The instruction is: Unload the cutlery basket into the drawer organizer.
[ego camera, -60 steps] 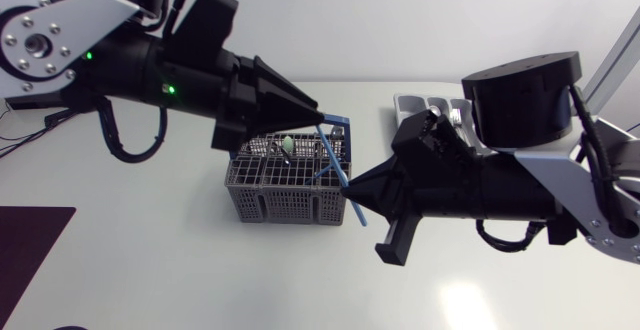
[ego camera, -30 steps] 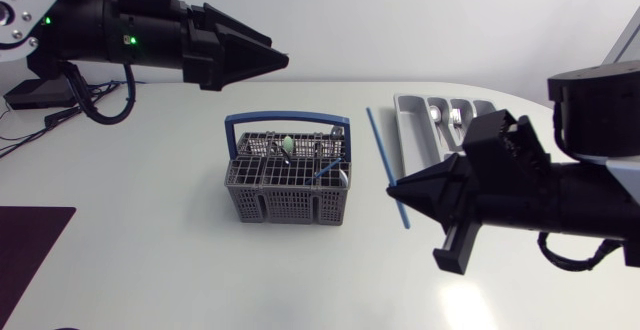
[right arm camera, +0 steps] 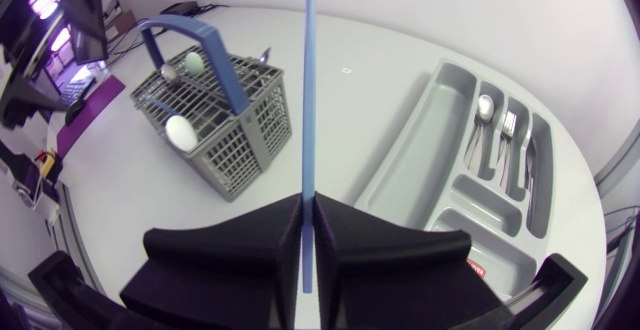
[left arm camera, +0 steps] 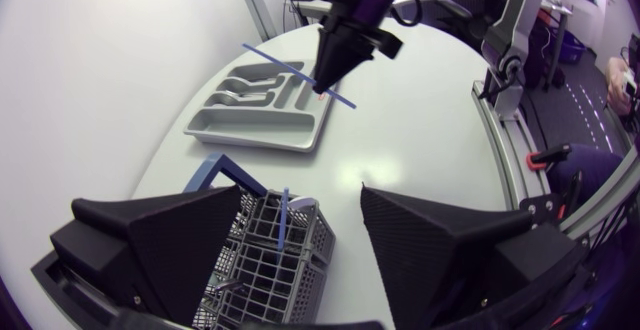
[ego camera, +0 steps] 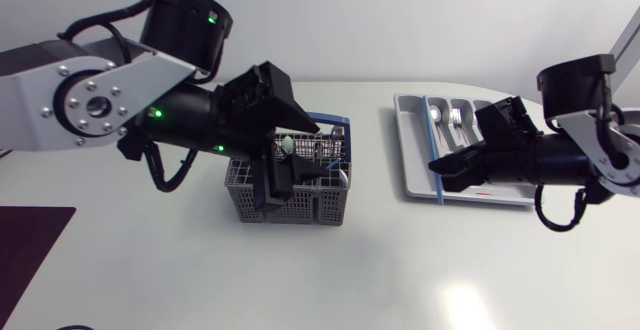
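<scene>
Nearest on the white table (ego camera: 200,280) stands the grey mesh cutlery basket (ego camera: 300,202), left of centre, with its blue handle (ego camera: 337,126) upright across the far side. The left gripper (ego camera: 292,175) hangs right over it with its fingers spread wide. In the left wrist view the basket's open top sits below and between them, and neither finger touches anything. A second thin blue stick (left arm camera: 283,220) stands in the basket just ahead of that gap, so the spread looks like a stance for taking the next piece. A pale green utensil head (ego camera: 287,143) also pokes up among the far cells.

To the right and slightly farther, the right gripper (ego camera: 437,168) is pressed together on a thin blue stick (right arm camera: 308,90). It pinches the stick close to its near end, so most of its length runs out ahead, free. The stick lies over the left side of the grey drawer organizer (ego camera: 480,198), pointing near to far in line with the long left-hand slot (right arm camera: 420,140), which seems to be where it belongs. Whether it touches the tray cannot be told.

Farthest, a spoon (ego camera: 436,116) and a fork (ego camera: 456,118) already lie in the narrow slots on the organizer's far side.
</scene>
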{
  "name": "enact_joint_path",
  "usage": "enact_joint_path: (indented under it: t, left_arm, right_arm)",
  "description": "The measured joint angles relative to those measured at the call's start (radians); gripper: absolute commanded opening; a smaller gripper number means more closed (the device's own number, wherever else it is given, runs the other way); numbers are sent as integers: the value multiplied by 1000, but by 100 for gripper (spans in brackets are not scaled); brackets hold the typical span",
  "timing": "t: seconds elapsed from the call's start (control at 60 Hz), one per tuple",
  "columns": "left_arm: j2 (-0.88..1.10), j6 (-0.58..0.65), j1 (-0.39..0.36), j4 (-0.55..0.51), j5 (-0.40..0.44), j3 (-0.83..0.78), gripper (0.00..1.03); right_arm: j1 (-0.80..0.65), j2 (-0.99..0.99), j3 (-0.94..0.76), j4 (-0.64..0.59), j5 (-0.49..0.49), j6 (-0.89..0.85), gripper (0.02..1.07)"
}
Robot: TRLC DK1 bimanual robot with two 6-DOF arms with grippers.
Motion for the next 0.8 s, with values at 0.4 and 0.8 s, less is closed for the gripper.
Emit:
enact_joint_path:
  t: [0.4, 0.8]
  left_arm:
    - [99, 171, -95, -8, -196, 0, 94]
    - [196, 237, -103, -8, -278, 35, 91]
  right_arm:
    - [-28, 430, 310, 27, 161, 205, 8]
    - [-20, 748, 583, -80, 335, 332, 8]
